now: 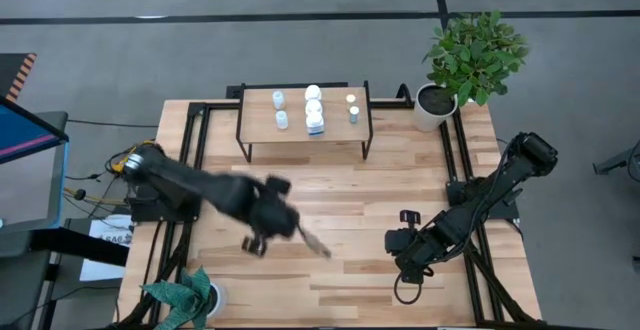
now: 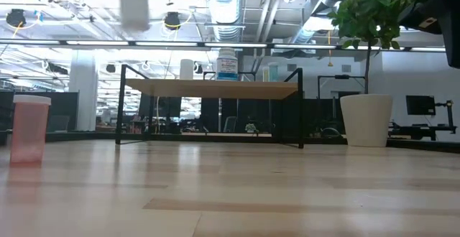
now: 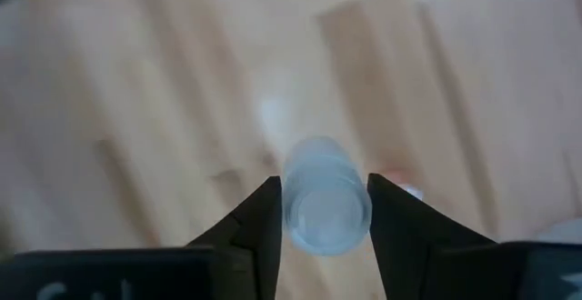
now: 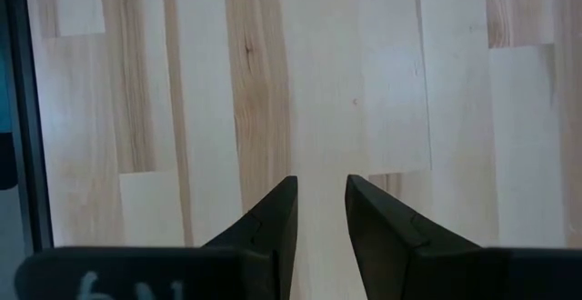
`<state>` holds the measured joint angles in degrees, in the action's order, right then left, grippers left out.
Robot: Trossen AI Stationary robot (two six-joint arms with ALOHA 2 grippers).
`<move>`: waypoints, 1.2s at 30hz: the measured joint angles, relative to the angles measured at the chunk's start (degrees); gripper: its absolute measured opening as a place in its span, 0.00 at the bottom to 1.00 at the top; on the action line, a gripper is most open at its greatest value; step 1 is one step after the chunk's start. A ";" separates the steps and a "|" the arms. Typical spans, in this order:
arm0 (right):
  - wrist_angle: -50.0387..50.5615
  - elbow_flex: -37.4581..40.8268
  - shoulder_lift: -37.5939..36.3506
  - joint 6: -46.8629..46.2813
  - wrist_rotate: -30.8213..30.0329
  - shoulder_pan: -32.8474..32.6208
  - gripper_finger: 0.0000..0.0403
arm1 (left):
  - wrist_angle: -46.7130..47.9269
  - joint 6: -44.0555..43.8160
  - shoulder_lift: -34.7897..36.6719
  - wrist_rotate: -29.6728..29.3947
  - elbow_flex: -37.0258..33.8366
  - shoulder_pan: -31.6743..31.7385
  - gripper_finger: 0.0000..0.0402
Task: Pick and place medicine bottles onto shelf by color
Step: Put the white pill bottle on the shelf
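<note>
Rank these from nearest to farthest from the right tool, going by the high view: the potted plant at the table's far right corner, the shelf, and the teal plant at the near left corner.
From the right tool:
1. Potted plant, far right corner of the table, behind that arm.
2. Shelf, far side, centre, carrying bottles.
3. Teal plant, near left corner, beyond the left arm.

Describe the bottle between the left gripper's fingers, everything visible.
The bottle is small, pale and translucent-looking, probably plastic, seen end-on as a round face with its body running away from the camera. It sits between the two dark fingers of the left gripper, which press on either side, held above the wooden table. Cap colour and label cannot be made out.
</note>
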<state>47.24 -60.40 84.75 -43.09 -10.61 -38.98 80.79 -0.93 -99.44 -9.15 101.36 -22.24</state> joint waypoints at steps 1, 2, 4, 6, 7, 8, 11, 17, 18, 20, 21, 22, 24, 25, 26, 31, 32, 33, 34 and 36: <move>-0.01 0.00 0.00 0.00 0.00 0.01 0.29 | 0.27 0.62 1.76 -0.62 0.00 1.78 0.28; -0.13 0.00 0.00 0.01 0.00 0.02 0.29 | 0.56 1.36 3.36 -1.23 0.00 3.46 0.28; -0.09 0.00 0.00 0.02 0.00 0.05 0.29 | 0.66 3.31 5.86 -2.05 0.02 7.82 0.28; -0.10 0.00 0.00 0.04 0.00 0.21 0.29 | 0.70 5.21 7.60 -2.58 0.02 12.87 0.27; -0.10 0.00 0.00 0.02 0.00 0.34 0.29 | 0.60 6.40 8.30 -2.64 0.02 15.52 0.27; -0.17 0.00 0.00 0.04 0.00 0.51 0.29 | 0.68 7.52 8.76 -2.57 0.02 18.15 0.27; -0.19 -0.02 0.00 0.04 0.01 1.23 0.29 | 0.75 11.82 8.64 -1.22 0.00 26.36 0.27; 0.22 -0.02 -0.02 0.26 0.02 3.14 0.29 | -0.10 20.14 7.37 5.58 -0.04 39.73 0.29; 0.40 -0.02 -0.02 0.35 0.02 3.35 0.29 | -0.93 20.98 7.52 6.56 -0.04 41.36 0.28; 0.43 -0.02 -0.02 1.82 0.02 3.81 0.29 | -2.09 22.33 7.54 8.62 0.00 44.25 0.28; 0.31 -0.02 -0.02 2.72 0.02 4.00 0.29 | -2.00 22.88 7.54 8.96 0.00 45.57 0.27; 0.34 -0.02 -0.02 3.12 0.02 4.30 0.29 | -1.79 23.42 7.54 8.96 0.00 46.81 0.27; 0.30 -0.02 -0.02 3.81 0.03 4.86 0.29 | -1.79 24.37 7.37 8.90 -0.01 49.12 0.27; 0.28 -0.02 -0.02 3.97 0.04 5.11 0.29 | -2.00 24.81 6.98 8.85 -0.14 49.98 0.28; 0.28 -0.02 -0.02 4.15 0.04 5.35 0.29 | -1.86 25.35 6.56 8.76 -0.26 50.92 0.28; 0.31 -0.02 -0.02 4.35 0.05 6.19 0.29 | -2.19 26.72 5.01 9.01 -0.26 54.65 0.28; 0.27 -0.02 -0.02 4.56 0.04 6.19 0.29 | -2.20 26.95 4.46 9.11 -0.30 55.19 0.28; 0.30 -0.02 -0.02 4.59 0.05 6.17 0.29 | -2.29 27.33 3.82 9.21 -0.33 55.57 0.28; 0.43 -0.02 -0.02 4.59 0.06 6.16 0.29 | -2.26 27.74 3.18 9.03 -0.33 55.93 0.28; 0.30 -0.02 -0.02 4.61 0.07 6.14 0.29 | -2.27 28.23 1.99 8.79 -0.33 56.98 0.28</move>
<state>47.54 -60.42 84.73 -38.48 -10.55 -32.84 78.52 27.30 -97.45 -0.36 101.03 34.74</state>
